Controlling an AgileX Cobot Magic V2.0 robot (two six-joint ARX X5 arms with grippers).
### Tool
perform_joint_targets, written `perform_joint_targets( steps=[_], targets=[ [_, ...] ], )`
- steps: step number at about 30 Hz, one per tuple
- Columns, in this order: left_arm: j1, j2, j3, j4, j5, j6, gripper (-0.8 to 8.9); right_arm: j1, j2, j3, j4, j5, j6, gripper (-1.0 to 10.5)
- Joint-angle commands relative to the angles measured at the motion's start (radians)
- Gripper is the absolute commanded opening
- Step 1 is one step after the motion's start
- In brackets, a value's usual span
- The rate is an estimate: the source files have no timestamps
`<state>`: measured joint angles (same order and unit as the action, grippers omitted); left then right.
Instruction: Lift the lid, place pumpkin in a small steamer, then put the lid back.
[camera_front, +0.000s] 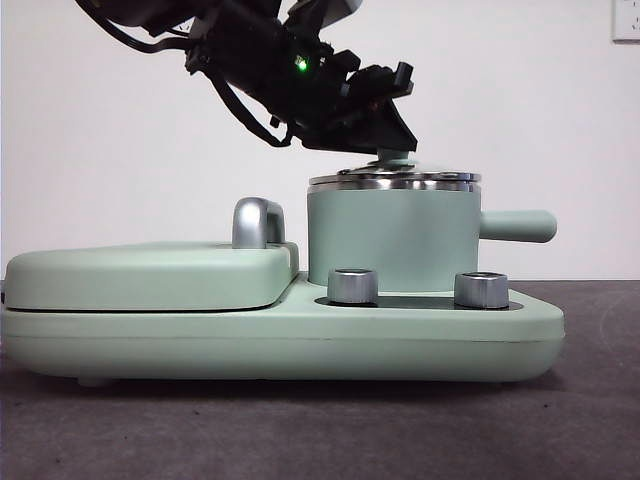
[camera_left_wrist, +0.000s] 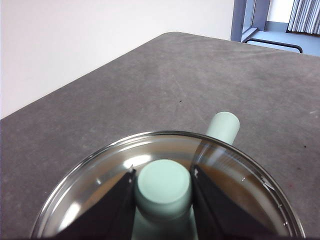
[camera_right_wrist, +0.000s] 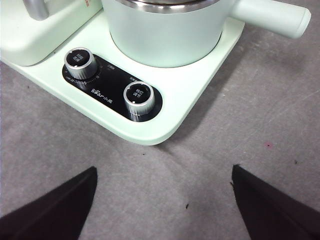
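The small steamer (camera_front: 390, 235) (camera_right_wrist: 165, 35) stands on the right half of the appliance base, its straight handle (camera_front: 520, 225) (camera_left_wrist: 223, 127) pointing right. On its steel rim rests the lid (camera_front: 395, 180) (camera_left_wrist: 240, 175). My left gripper (camera_front: 390, 150) (camera_left_wrist: 162, 172) reaches down from the upper left, shut on the lid's mint-green knob (camera_left_wrist: 164, 187). The pumpkin is hidden; I see only a brownish tint through the glass and cannot tell what it is. My right gripper (camera_right_wrist: 162, 200) hangs open over the grey table in front of the base.
The base (camera_front: 280, 335) (camera_right_wrist: 200, 85) carries two steel knobs (camera_front: 352, 286) (camera_front: 481, 290) (camera_right_wrist: 80, 62) (camera_right_wrist: 137, 95). A wide flat cover (camera_front: 150, 275) with a chrome handle (camera_front: 255, 222) fills its left half.
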<state>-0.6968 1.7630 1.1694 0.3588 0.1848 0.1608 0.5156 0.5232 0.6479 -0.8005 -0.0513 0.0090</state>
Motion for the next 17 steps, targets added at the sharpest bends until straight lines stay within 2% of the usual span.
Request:
perform_joint_targets(
  steps=[1,12,17],
  targets=[
    [-0.01,0.023,0.032,0.032,0.004,0.011,0.07,0.005,0.002,0.004,0.008,0.003,0.017,4.1],
    [-0.01,0.035,0.032,0.012,0.004,0.003,0.07,0.005,0.002,0.004,0.008,0.004,0.017,4.1],
    [-0.009,0.035,0.032,-0.056,0.004,-0.014,0.07,0.005,0.002,0.004,0.008,0.004,0.017,4.1]
  ],
)
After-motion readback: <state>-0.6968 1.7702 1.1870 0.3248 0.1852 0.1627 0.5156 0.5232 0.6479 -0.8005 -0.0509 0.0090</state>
